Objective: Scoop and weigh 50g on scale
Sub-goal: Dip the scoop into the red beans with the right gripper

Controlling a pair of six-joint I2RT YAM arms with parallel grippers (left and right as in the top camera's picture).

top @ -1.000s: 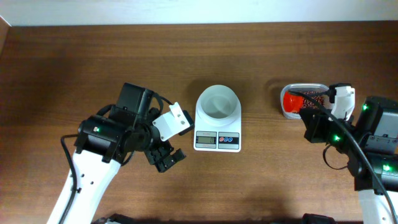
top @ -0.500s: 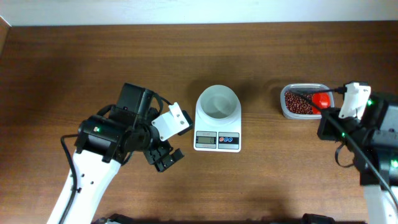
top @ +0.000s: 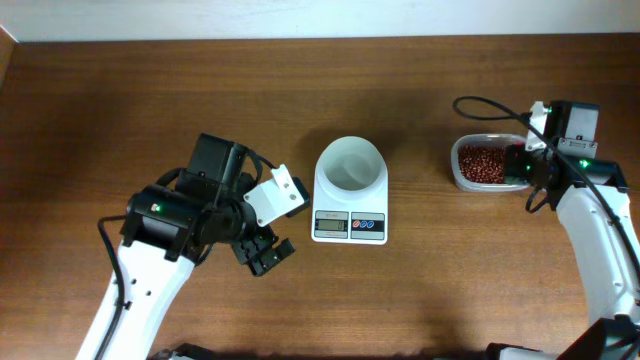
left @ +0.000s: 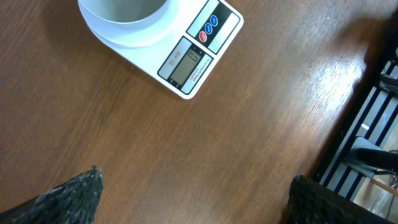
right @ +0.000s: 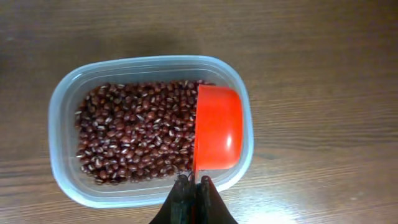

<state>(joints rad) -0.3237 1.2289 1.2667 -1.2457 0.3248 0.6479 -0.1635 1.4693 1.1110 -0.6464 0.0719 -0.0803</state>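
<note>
The white scale stands mid-table with its round white bowl on top; the left wrist view shows the scale's display and the bowl. A red scoop lies on its side at the right end of the clear tub of red beans. My right gripper is shut on the scoop's thin handle. From overhead, that gripper covers the scoop at the right end of the tub. My left gripper hangs open, left of the scale, holding nothing; its fingers frame bare wood.
The tub sits right of the scale on the brown wooden table. A cable loops over the table behind the tub. In the left wrist view, the table's edge and a dark frame show at right.
My right arm has swung toward the back of the table, and the scoop has slid from the tub's left end to its right end. The left arm has not moved.
</note>
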